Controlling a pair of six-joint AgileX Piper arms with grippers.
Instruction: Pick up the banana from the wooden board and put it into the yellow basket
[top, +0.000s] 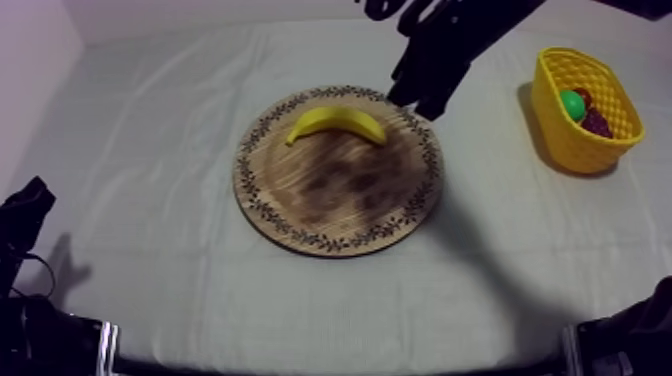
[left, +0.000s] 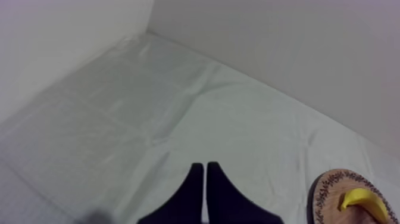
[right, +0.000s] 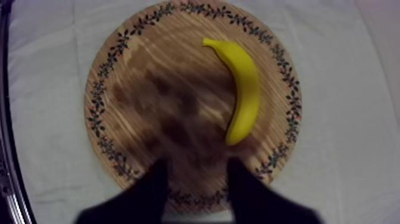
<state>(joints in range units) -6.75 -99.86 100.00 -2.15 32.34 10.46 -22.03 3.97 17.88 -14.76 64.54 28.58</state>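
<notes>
A yellow banana (top: 337, 123) lies on the far part of the round wooden board (top: 340, 195), curved and flat. My right gripper (top: 418, 102) hangs over the board's far right rim, just right of the banana and apart from it. In the right wrist view its fingers (right: 156, 189) stand open above the board (right: 166, 101), with the banana (right: 243, 89) ahead of them and nothing between them. The yellow basket (top: 560, 135) stands at the right. My left gripper (left: 205, 176) is shut into a narrow wedge over bare cloth, and rests low at the left (top: 28, 210).
Inside the basket lie a green fruit (top: 572, 103) and some dark red fruit (top: 597, 123). In the left wrist view the board's rim (left: 326, 189) and the banana (left: 364, 201) lie to the side of the fingers. A wall backs the table.
</notes>
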